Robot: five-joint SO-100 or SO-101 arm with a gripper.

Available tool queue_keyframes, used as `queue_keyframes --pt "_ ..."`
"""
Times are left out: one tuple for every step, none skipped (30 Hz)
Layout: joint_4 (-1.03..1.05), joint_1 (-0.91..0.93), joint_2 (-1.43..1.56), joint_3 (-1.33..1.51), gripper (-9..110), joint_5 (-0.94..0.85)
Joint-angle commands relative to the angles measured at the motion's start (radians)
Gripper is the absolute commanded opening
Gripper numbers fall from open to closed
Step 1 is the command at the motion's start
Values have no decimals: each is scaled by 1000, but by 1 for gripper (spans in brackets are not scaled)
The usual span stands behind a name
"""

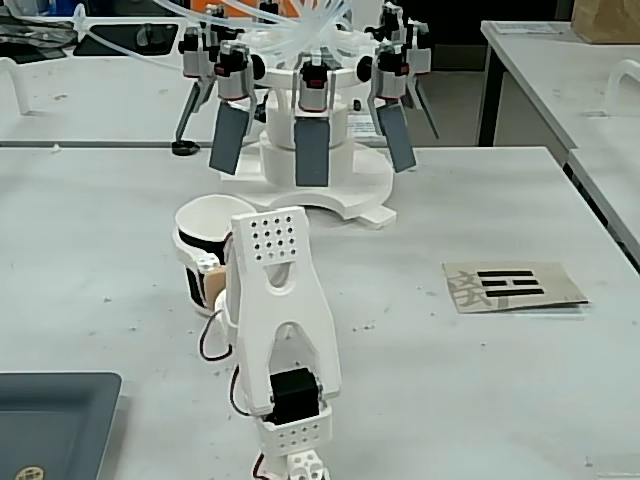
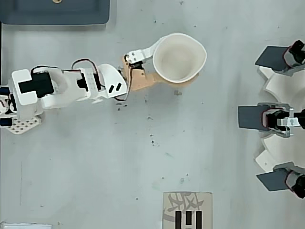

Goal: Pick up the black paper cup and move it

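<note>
The black paper cup (image 2: pixel 179 57) stands upright on the white table, its white inside facing the overhead camera and its rim pressed slightly out of round. My gripper (image 2: pixel 174 64) is shut on the cup. The white finger (image 2: pixel 143 51) curves along one side and a tan finger (image 2: pixel 143 80) lies against the other. In the fixed view the cup's black wall (image 1: pixel 193 283) shows just left of my white arm (image 1: pixel 280 320), which hides most of the gripper (image 1: pixel 207 268).
A white fixture with several grey paddles (image 1: pixel 312 150) stands behind the cup, at the right edge (image 2: pixel 281 119) in the overhead view. A tan card with black bars (image 1: pixel 512 285) lies to the right. A dark grey tray (image 1: pixel 50 420) sits beside my base.
</note>
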Motion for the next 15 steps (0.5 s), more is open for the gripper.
queue_keyframes --pt "-31 -5 51 23 9 -3" --pt "-32 -5 61 37 9 -3" --pt "-35 -5 72 52 9 -3" --pt "-38 -5 86 69 9 -3" --pt "-41 -3 98 87 9 -3" --pt "-44 -3 112 107 9 -3" --pt "-44 -3 126 127 9 -3" --pt "-49 -3 138 144 9 -2" --pt "-52 -3 152 163 9 -2" --pt "-52 -3 167 176 9 -2" --pt "-54 -3 181 190 9 -2" --pt "-54 -3 196 202 9 -2" --pt "-54 -3 212 216 9 -3" --pt "-54 -2 227 230 9 -3" --pt "-54 -2 242 244 9 -5"
